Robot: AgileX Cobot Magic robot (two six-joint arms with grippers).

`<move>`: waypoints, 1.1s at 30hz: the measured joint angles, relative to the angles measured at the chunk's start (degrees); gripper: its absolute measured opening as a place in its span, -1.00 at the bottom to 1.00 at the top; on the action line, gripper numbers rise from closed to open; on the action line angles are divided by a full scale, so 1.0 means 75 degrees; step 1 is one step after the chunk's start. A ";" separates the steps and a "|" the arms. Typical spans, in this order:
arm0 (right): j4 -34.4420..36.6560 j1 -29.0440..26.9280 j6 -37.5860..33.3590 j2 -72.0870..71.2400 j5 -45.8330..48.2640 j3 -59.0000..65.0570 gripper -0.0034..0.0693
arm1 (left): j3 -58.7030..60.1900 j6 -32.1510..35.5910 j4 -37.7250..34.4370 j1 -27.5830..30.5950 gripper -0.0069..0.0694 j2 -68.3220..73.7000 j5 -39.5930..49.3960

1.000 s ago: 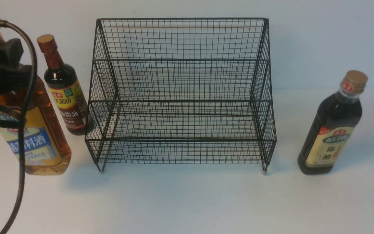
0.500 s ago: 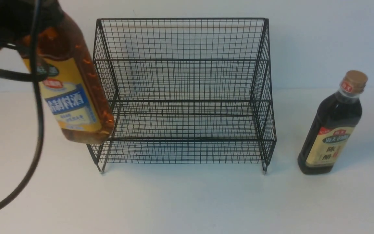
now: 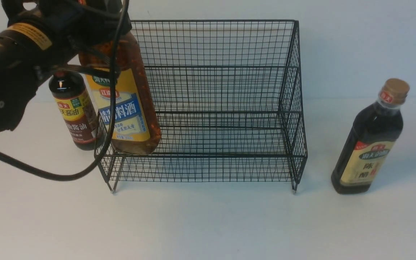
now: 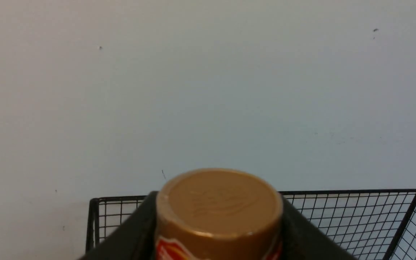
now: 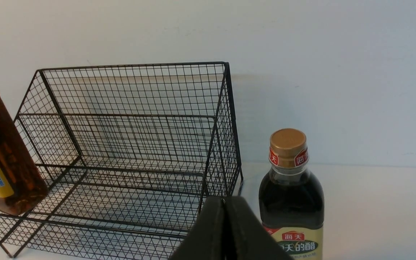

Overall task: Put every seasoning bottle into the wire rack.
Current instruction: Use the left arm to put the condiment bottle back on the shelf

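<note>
My left gripper (image 4: 219, 231) is shut on the neck of the amber bottle (image 3: 123, 108) with the yellow-blue label; its tan cap (image 4: 219, 202) sits between the dark fingers. The bottle hangs slightly tilted inside the left end of the black wire rack (image 3: 208, 67), with its base (image 5: 16, 202) low over the lower tier; I cannot tell if it touches. The slim dark brown bottle (image 3: 72, 112) stands on the table left of the rack, its cap hidden by my left arm. The near-black bottle (image 3: 370, 144) stands right of the rack. Beside it, my right gripper (image 5: 225, 204) is shut and empty.
The white table (image 3: 208, 224) meets a pale wall (image 3: 356, 43) just behind the rack. My left arm's black cable (image 3: 49, 175) loops down over the table in front of the slim bottle and the rack's left corner.
My left gripper has lifted the amber bottle off the table and carried it right, into the rack's left end. The slim brown bottle shows again. The right arm has not moved.
</note>
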 joint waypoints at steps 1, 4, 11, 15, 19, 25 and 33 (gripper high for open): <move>0.0000 0.0000 0.0000 0.0000 0.0000 0.0000 -0.95 | -0.0003 0.0001 -0.0007 0.0000 -0.01 0.0000 0.0000; 0.0000 0.0000 0.0000 0.0000 0.0000 0.0000 -0.95 | -0.0019 0.0001 -0.0021 0.0000 -0.01 0.0005 0.0045; 0.0000 0.0000 0.0000 0.0000 0.0000 0.0000 -0.95 | -0.0136 0.0133 -0.0018 -0.0244 -0.01 -0.0011 0.0439; 0.0000 0.0000 0.0000 0.0000 0.0000 0.0000 -0.95 | -0.0149 0.0102 -0.0025 -0.0319 -0.01 -0.0026 0.1030; 0.0000 0.0000 0.0000 0.0000 0.0000 0.0000 -0.95 | -0.0024 0.0047 -0.0033 -0.0344 -0.01 0.0074 0.2234; 0.0002 0.0000 0.0000 0.0000 -0.0007 0.0000 -0.95 | -0.0017 0.0085 -0.0027 -0.0385 -0.01 0.0091 0.2344; 0.0002 0.0000 0.0000 0.0000 -0.0007 0.0000 -0.95 | -0.0023 0.0165 -0.0027 -0.0391 -0.01 0.0122 0.2446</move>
